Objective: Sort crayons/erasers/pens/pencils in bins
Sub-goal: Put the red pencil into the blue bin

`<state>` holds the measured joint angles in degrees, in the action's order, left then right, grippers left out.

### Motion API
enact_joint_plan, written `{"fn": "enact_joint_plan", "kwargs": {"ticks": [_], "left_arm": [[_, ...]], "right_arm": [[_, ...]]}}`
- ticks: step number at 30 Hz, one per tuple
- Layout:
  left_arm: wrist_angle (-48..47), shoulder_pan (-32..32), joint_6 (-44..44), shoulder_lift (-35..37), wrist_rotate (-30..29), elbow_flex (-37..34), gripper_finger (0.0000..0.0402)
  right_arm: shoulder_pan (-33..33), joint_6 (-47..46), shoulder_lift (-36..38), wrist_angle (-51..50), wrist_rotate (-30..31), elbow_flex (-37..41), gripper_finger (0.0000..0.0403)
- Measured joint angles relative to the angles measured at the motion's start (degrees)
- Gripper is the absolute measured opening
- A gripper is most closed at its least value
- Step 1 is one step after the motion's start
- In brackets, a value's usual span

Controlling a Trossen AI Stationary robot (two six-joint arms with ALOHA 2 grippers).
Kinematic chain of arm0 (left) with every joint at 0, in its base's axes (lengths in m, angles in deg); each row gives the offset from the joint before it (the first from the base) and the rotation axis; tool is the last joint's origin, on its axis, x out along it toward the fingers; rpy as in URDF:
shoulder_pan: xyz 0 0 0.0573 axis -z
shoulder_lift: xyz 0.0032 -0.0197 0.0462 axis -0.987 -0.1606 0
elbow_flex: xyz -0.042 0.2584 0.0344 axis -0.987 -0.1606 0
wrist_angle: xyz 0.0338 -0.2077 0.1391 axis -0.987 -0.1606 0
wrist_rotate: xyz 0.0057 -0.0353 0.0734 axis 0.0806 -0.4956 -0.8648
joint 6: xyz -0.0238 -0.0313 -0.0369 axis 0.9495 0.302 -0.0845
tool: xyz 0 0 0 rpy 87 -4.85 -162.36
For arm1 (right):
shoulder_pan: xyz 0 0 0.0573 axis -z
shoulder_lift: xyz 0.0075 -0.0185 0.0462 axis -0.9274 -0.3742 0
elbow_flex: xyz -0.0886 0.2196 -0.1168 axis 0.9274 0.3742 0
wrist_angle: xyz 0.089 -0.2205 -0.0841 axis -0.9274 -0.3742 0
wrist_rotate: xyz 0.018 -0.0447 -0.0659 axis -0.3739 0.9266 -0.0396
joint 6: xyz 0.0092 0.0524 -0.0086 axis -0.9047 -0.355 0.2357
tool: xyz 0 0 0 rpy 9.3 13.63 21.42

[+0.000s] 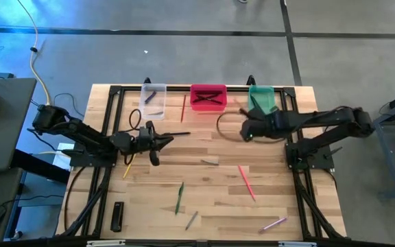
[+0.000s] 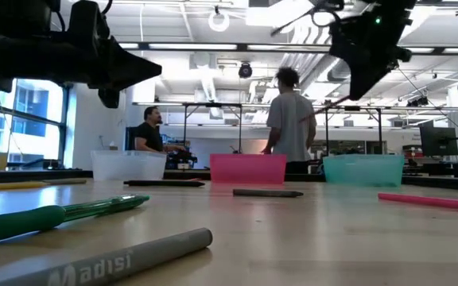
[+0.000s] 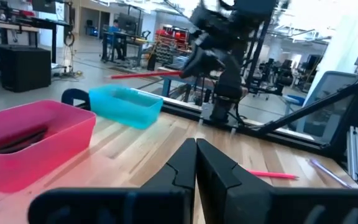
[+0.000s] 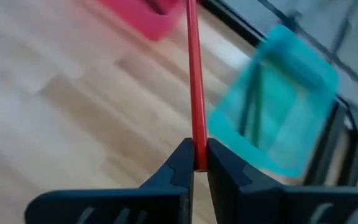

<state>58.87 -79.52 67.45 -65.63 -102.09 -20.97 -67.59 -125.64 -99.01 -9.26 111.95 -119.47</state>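
Three small rectangular plastic bins sit in a row along the far edge of the wooden counter [image 1: 266, 206] — a clear bin [image 1: 153, 94], a pink-red bin [image 1: 208, 97] and a translucent green bin [image 1: 262, 97]. Dark sticks lie in the clear and pink-red ones. The right gripper [image 4: 196, 163] hovers above the counter just in front of the green bin, its two dark fingers clamped on a thin red stick [image 4: 193, 74] that juts forward past the tips. The left gripper [image 3: 196, 149] hangs over the counter in front of the clear bin, its fingers pressed together with nothing between them. Loose sticks are scattered across the counter: a red one [image 1: 183, 108] lying between the clear and pink-red bins, a green pen [image 1: 180, 197], a grey one [image 1: 191, 219], a pink-red one [image 1: 246, 182] and a pale pink one [image 1: 273, 224] near the front. A flat black rectangular bar [image 1: 117, 215] lies at the front left corner.
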Motion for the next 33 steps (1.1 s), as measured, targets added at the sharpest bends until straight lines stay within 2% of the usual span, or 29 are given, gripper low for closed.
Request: {"fn": "enact_joint_plan", "kwargs": {"ticks": [4,10,19,24,27,33], "left_arm": [[-0.45,0.02,0.02,0.0,0.27,0.0,0.0],[-0.52,0.04,0.02,0.0,0.66,0.02,0.0],[-0.64,0.04,0.02,0.0,0.66,0.02,0.0],[-0.7,0.04,0.02,0.0,0.66,0.02,0.0],[-0.7,0.04,0.02,0.0,0.6,0.02,0.0],[-0.94,0.04,0.03,0.0,0.36,0.04,0.0]], "right_arm": [[5.8,-5.83,0.06,-2.99,-0.14,0.56,0.0016],[14.89,-8.13,0.01,-3.88,-1.66,7.42,0.0016],[30.26,12.06,0.01,11.66,-7.92,13.46,0.0016],[37.19,19.57,0.01,18.8,-12.35,16.75,0.0016],[39.66,22.42,0.01,21.76,-15.11,18.55,0.0016],[40.97,23.38,-0.01,21.92,-15.28,19.67,0.0022]]}}
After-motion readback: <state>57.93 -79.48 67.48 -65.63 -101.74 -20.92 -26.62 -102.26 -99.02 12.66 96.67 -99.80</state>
